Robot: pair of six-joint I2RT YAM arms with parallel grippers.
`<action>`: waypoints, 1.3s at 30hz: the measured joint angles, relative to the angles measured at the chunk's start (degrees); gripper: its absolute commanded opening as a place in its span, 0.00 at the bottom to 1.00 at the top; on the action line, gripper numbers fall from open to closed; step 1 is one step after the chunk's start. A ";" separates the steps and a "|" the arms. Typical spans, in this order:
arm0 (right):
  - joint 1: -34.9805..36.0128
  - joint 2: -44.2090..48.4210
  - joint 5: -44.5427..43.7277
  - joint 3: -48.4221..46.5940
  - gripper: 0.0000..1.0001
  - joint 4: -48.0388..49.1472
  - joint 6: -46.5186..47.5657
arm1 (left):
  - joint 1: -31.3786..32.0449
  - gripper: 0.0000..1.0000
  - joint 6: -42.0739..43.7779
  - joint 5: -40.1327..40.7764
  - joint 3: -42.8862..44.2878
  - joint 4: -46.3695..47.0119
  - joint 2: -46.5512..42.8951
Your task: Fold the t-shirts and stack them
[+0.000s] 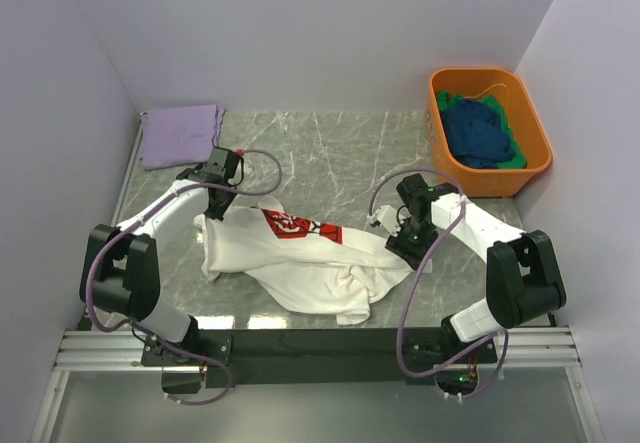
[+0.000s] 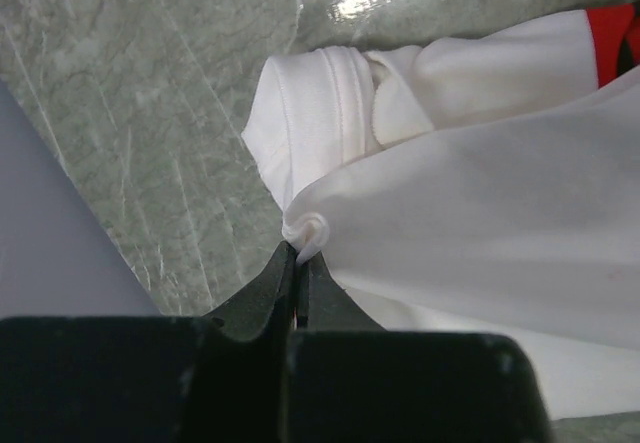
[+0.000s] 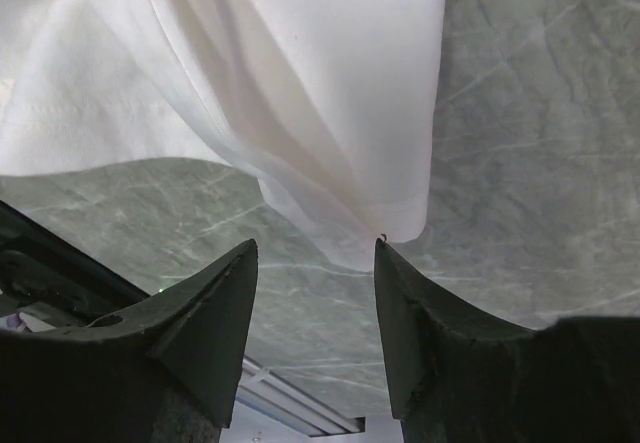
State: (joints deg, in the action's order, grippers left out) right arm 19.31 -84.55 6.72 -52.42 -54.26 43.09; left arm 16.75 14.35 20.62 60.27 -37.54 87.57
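Note:
The large white t-shirt [image 1: 300,263] with a red lettered panel [image 1: 290,225] lies crumpled mid-table. My left gripper [image 1: 214,199] is shut on a pinch of its white cloth [image 2: 306,233] at the shirt's left edge, beside a sleeve hem [image 2: 300,123]. My right gripper [image 1: 404,251] is open just off the shirt's right corner; the hem [image 3: 350,233] hangs between and just beyond its fingertips [image 3: 244,255]. A folded lavender t-shirt [image 1: 181,133] lies at the back left. Dark blue [image 1: 478,131] and green [image 1: 510,158] shirts sit in the orange tub.
The orange plastic tub [image 1: 530,123] stands at the back right by the wall. White walls close in on the left, back and right. The metal rail [image 1: 320,348] runs along the near edge. Cables loop off both arms over the marble tabletop [image 1: 330,148].

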 measured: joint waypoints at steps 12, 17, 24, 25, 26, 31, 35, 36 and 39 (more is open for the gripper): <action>-3.98 -4.98 4.37 -0.20 0.52 -2.78 4.79 | -0.22 0.01 1.49 -5.99 3.06 -2.91 0.81; -5.33 -6.34 4.98 -0.28 0.48 -2.21 5.31 | -0.22 0.01 1.46 -6.71 3.30 -3.76 1.36; -10.01 -9.92 6.80 -7.21 0.41 -4.52 7.15 | -0.22 0.01 1.53 -7.15 3.32 -3.93 1.36; -10.25 -10.29 6.97 -8.20 0.41 -4.74 7.43 | -0.22 0.01 1.53 -7.21 3.32 -3.96 1.36; -10.49 -10.67 7.15 -8.92 0.41 -4.90 7.65 | -0.22 0.01 1.55 -7.26 3.34 -3.96 1.38; -10.60 -12.52 8.00 -9.46 0.37 -6.43 8.46 | -0.22 0.01 1.70 -7.28 3.41 -3.98 1.42; -10.60 -12.79 8.26 -8.83 0.36 -7.21 9.07 | -0.22 0.01 2.05 -7.30 3.41 -4.07 1.42; -10.60 -12.79 8.24 -8.31 0.36 -6.97 9.11 | -0.22 0.01 2.08 -7.30 3.41 -4.09 1.42; -10.60 -12.79 7.78 -6.05 0.37 -6.29 9.07 | -0.22 0.01 2.08 -7.32 3.63 -4.44 1.62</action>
State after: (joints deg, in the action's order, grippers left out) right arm 8.71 -97.34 14.50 -58.48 -60.55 52.16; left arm 16.53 16.43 13.30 63.90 -41.98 89.19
